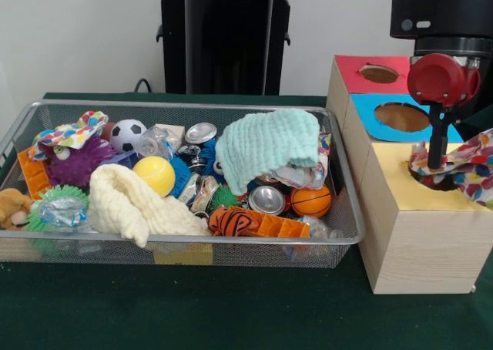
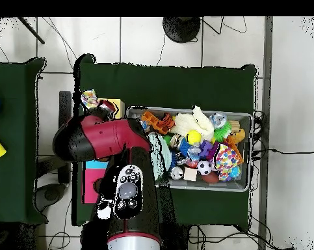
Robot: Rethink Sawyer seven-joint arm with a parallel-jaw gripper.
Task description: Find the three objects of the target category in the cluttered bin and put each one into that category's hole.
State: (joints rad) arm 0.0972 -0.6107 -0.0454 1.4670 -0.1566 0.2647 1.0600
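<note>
The wire mesh bin (image 1: 192, 103) is full of toys, cans and cloths. My gripper (image 1: 437, 165) reaches down at the round hole (image 1: 443, 183) of the yellow-topped box (image 1: 416, 211). It looks shut on a polka-dot fabric piece (image 1: 466, 169) that is bunched around its tip and spread over the box top. A second polka-dot piece (image 1: 71, 132) lies at the bin's far left corner. A dotted scrap (image 1: 326, 143) peeks out beside the mint cloth. In the overhead view the arm (image 2: 107, 137) hides the gripper. The piece at the box (image 2: 90, 99) and the one in the bin (image 2: 227, 156) both show.
The blue-topped box (image 1: 400, 117) and red-topped box (image 1: 373, 74) stand behind the yellow one. A mint-green waffle cloth (image 1: 266, 146) and a cream fluffy cloth (image 1: 135, 203) lie over the clutter. There are balls, cans and an orange toy. The table has a green cover (image 1: 231, 311).
</note>
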